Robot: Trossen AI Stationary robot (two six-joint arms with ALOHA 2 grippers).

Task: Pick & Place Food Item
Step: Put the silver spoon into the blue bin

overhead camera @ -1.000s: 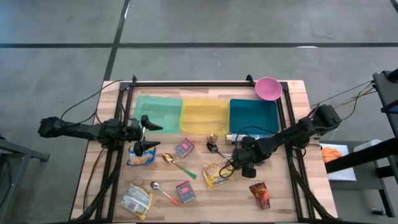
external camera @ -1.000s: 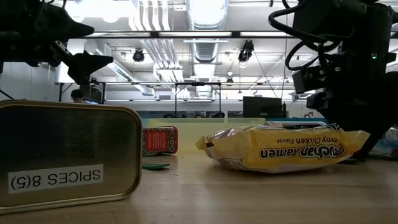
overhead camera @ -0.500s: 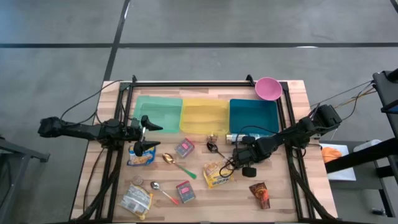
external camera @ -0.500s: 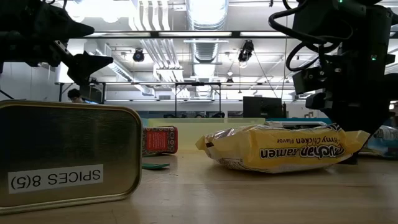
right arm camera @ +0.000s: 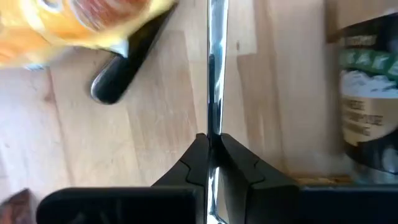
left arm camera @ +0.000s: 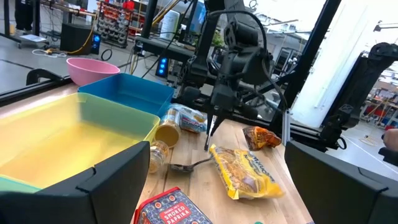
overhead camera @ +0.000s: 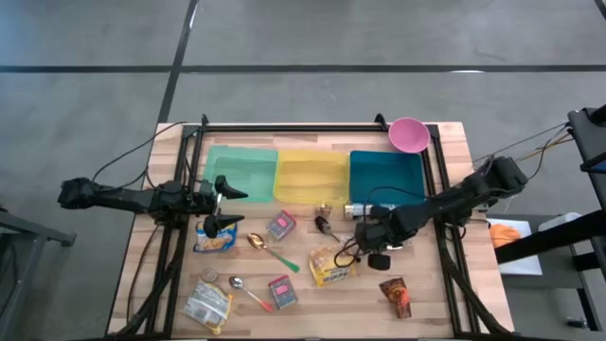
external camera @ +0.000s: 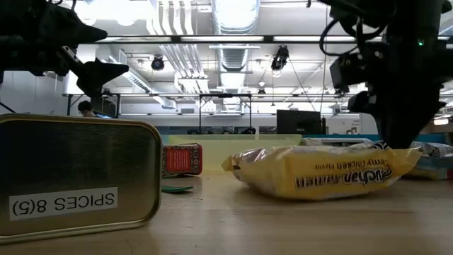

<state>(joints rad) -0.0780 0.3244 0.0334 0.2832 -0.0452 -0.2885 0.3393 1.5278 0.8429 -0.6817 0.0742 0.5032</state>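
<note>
On the counter (overhead camera: pixel 431 317) in front of the three bins, the nearest thing in the low view is a brass tin (external camera: pixel 74 177) with a white label reading "SPICES 8(5)". Beside it lies the yellow ramen pack (external camera: pixel 318 173), whose writing shows reversed: "ramen" and "Chicken Flavor". A red tin (left arm camera: pixel 171 208) in the left wrist view carries lettering that seems to read "Smoked Paprika".

The right gripper (left arm camera: pixel 209 134) points down just beside the ramen pack, with its jaws closed on the thin handle of a metal spoon (right arm camera: pixel 214 62); the ramen pack itself lies loose on the wood. The left gripper (overhead camera: pixel 227 208) hangs wide open over the counter's left side.

Against a second ago, the right gripper sits higher in the low view, and the ramen pack's outline there has shifted slightly. The left arm has not moved.
</note>
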